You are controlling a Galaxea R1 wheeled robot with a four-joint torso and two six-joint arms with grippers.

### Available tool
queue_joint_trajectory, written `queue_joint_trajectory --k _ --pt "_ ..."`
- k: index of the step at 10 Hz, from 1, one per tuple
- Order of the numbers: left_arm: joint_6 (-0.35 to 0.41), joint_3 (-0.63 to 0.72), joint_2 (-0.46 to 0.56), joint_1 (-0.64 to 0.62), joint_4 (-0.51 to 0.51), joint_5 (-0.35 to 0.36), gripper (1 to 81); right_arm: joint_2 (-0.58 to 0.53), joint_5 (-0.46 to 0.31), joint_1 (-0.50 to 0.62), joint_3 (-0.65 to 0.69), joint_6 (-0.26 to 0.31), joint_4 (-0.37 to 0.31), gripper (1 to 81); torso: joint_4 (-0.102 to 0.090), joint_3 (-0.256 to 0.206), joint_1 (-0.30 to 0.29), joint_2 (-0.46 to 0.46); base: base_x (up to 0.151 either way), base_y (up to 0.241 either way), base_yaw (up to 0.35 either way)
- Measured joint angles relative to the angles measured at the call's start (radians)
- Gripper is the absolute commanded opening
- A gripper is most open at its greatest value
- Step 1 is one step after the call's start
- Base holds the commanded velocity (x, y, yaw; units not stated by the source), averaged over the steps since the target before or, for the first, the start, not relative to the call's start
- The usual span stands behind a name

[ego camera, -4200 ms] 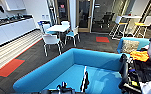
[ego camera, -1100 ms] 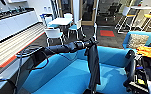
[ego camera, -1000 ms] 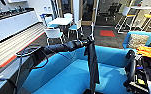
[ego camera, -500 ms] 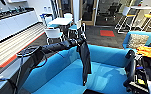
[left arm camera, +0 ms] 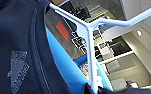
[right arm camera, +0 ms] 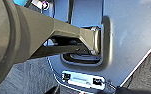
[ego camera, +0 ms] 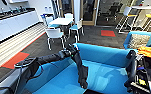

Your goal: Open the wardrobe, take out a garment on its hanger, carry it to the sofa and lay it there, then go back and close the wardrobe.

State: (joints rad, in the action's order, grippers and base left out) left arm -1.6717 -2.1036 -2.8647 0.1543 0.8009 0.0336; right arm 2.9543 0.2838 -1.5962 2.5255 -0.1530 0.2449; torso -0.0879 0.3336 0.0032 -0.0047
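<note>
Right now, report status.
Left gripper holding hanger over sofa. Garment hangs above seat, not laid. Orange fabric at far right end.

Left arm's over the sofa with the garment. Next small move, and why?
Probably lower the left gripper a little. The garment hangs from it over the sofa seat, hem near the cushion but mostly not resting on it. The hanger shows at the collar in the left wrist view.

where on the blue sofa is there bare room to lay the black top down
The seat of the sofa is bare between the hanging garment and the dark gear at the right edge. Bare seat also shows between the garment and the left arm. It is crowded on the far right, near the patterned cushion and orange cloth.
</note>
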Motion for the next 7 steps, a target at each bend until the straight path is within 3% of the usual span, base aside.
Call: queue_joint_trajectory --k 2,5,6,7 --pt "-0.002 -0.029 -0.006 0.091 0.029 -0.003 1.0 -0.001 0.0 0.0 0.002 0.0 0.0 81.1 -0.062 0.0 0.0 0.0 0.0 0.0 0.0" --pt "-0.001 -0.05 0.02 0.102 0.064 0.009 1.0 -0.004 0.002 0.0 0.003 0.0 0.0 81.1 -0.162 0.0 0.0 0.0 0.0 0.0 0.0" --pt "0.0 -0.073 0.02 0.116 0.068 0.011 1.0 -0.006 0.003 0.001 0.003 0.0 0.0 81.1 -0.177 0.0 0.0 0.0 0.0 0.0 0.0" --pt "0.0 -0.102 0.023 0.137 0.074 0.01 1.0 -0.006 0.003 0.0 0.003 0.0 0.0 81.1 -0.179 0.0 0.0 0.0 0.0 0.0 0.0"
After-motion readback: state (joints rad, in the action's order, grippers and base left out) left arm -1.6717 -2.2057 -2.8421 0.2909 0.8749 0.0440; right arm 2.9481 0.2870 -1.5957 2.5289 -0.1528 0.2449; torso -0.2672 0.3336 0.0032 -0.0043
